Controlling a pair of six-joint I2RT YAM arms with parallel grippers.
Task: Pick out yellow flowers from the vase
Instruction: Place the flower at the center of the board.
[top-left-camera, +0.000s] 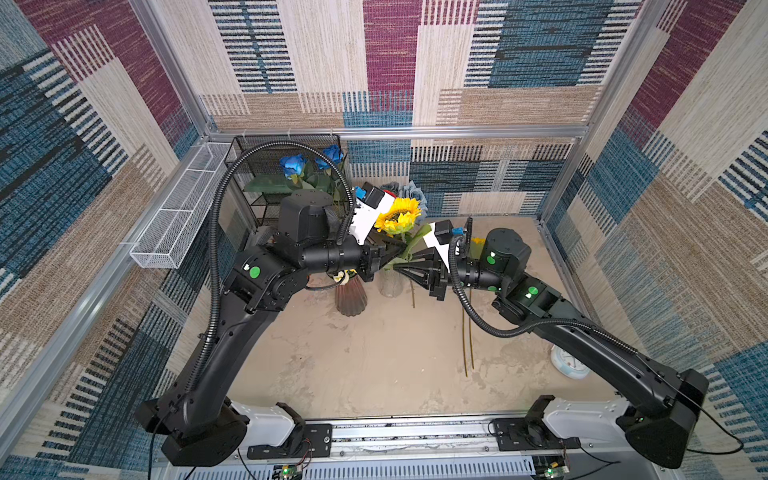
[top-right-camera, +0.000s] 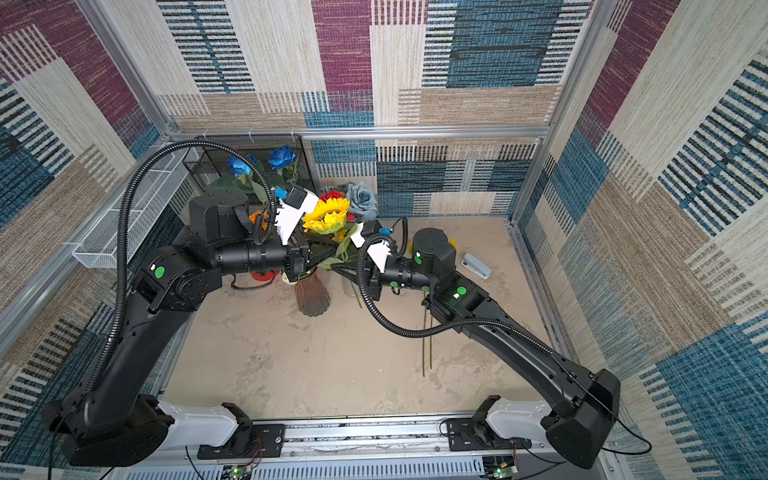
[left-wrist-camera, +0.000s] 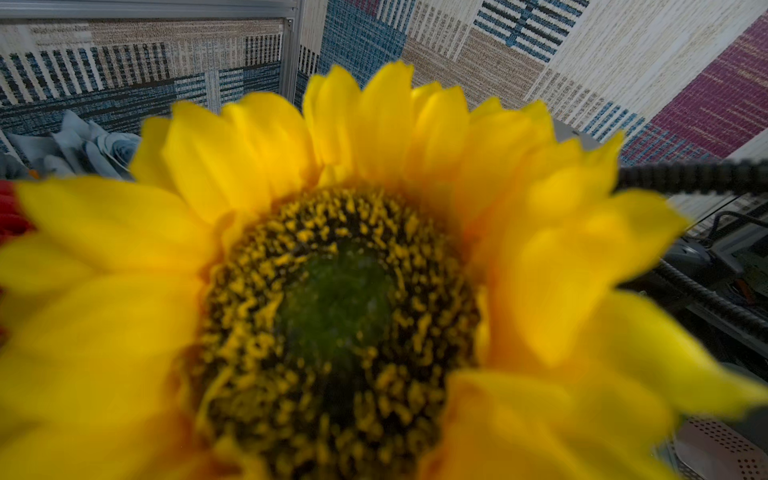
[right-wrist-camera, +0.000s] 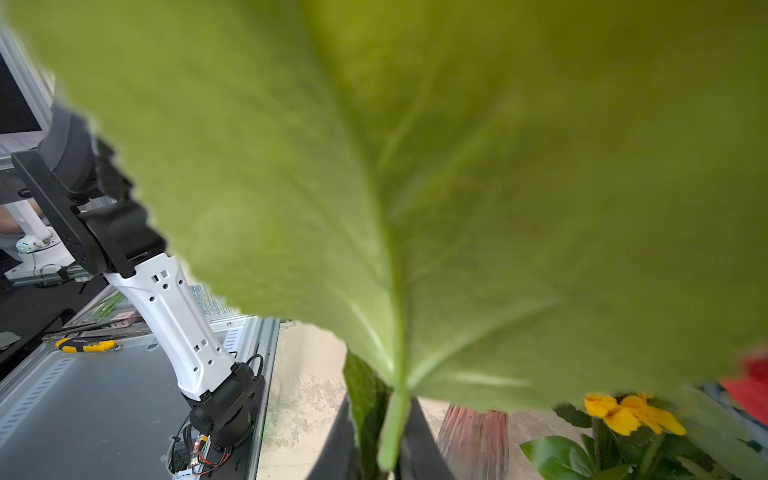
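- Sunflower (top-left-camera: 399, 214): yellow petals and a dark centre. It stands upright above the clear glass vase (top-left-camera: 390, 284) at the back middle of the table (top-left-camera: 374, 374), and its head fills the left wrist view (left-wrist-camera: 340, 291).
- Left gripper (top-left-camera: 401, 248): the jaws are together, with their tips at the stem just under the sunflower's head. Whether the stem is pinched cannot be told.
- Right gripper (top-left-camera: 395, 268): it reaches in from the opposite side, lower down and well above the vase mouth. The jaws are closing on the sunflower's green leaf stalk (right-wrist-camera: 390, 432), and the leaf (right-wrist-camera: 415, 187) covers most of the right wrist view.
- Two long stems (top-left-camera: 466, 345): these lie flat on the table beside the right arm. A yellow bloom (top-left-camera: 478, 241) shows behind that arm.
- Brown ribbed vase (top-left-camera: 351, 297): just beside the glass vase, under the left arm.
- Red rose (top-right-camera: 332, 196) and grey-blue rose (top-right-camera: 361, 199): behind the sunflower.
- Two blue roses (top-left-camera: 293, 164): in front of the black mesh shelf (top-left-camera: 257, 166) in the back corner.
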